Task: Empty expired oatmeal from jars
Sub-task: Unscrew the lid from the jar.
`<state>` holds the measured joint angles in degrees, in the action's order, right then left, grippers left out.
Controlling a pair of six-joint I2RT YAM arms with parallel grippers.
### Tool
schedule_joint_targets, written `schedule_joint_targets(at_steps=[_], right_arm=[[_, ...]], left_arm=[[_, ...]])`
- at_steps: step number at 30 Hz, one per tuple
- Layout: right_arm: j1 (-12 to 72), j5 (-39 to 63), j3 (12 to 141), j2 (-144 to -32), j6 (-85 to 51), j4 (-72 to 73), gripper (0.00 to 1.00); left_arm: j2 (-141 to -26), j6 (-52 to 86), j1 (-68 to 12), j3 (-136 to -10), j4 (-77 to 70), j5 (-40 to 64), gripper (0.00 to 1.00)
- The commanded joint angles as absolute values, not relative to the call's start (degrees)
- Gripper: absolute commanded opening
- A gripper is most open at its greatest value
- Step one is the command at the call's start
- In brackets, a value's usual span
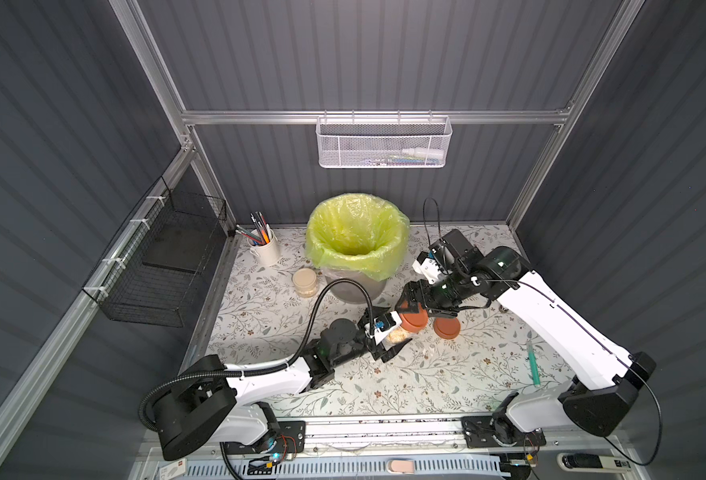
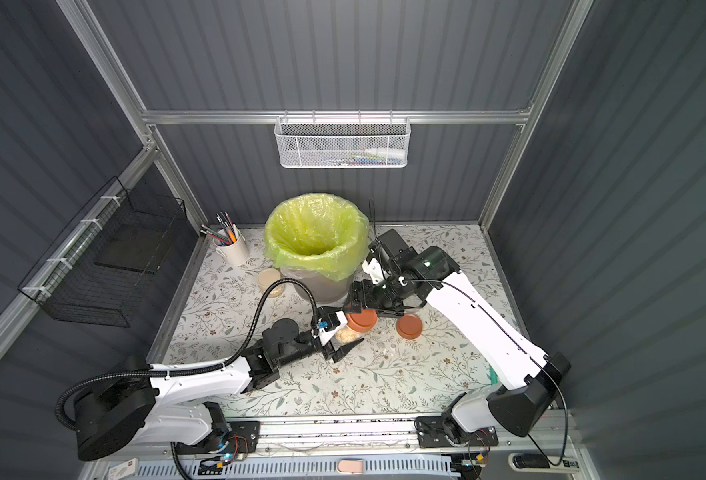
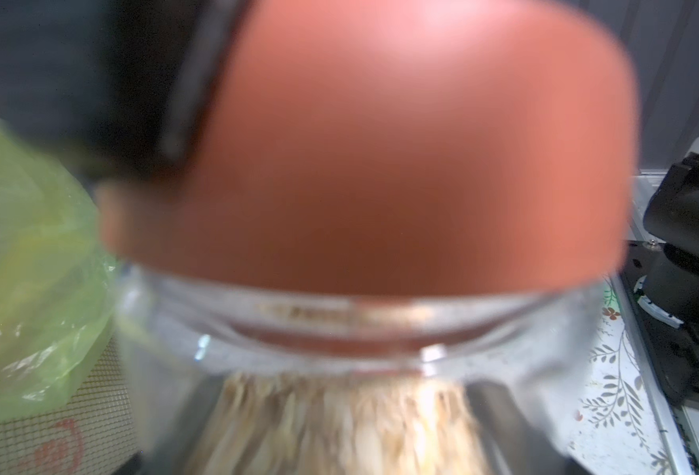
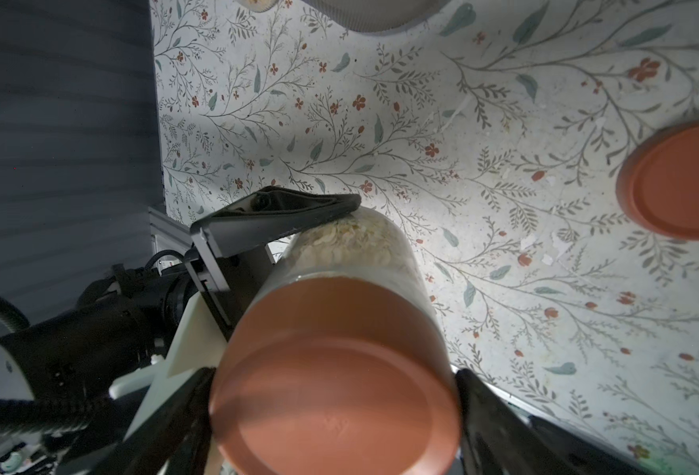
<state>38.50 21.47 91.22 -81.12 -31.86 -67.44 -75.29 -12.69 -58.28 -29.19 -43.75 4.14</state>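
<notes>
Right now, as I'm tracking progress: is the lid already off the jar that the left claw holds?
No: the terracotta lid sits on top of the jar gripped in the left claw.

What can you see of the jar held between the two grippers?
Small clear glass jar holding pale oatmeal flakes, its terracotta lid on. The left gripper clamps the glass body; the right gripper has a finger against each side of the lid. It is near the grey bin, with a second terracotta lid beside it. Whether it touches the table is unclear.
</notes>
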Motion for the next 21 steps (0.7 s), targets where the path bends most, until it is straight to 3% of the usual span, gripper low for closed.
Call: schedule_joint_targets(at_steps=[1,8,21], right_arm=[[39.6,27.1,89.4,-80.0,-21.5,-60.7,0.66],[40.0,29.8,90.2,-81.0,-11.5,-63.2,0.67],[43.4,23.7,93.0,-84.6,-4.0,-69.8,0.69]], left_arm=[[-72.3,-10.8,-58.5,-30.8,-52.4,7.4,0.18],[-72.1,-10.7,-58.5,-30.7,-52.3,7.3,0.18],[-71.6,-10.5,-58.5,-30.8,-52.8,7.4,0.17]])
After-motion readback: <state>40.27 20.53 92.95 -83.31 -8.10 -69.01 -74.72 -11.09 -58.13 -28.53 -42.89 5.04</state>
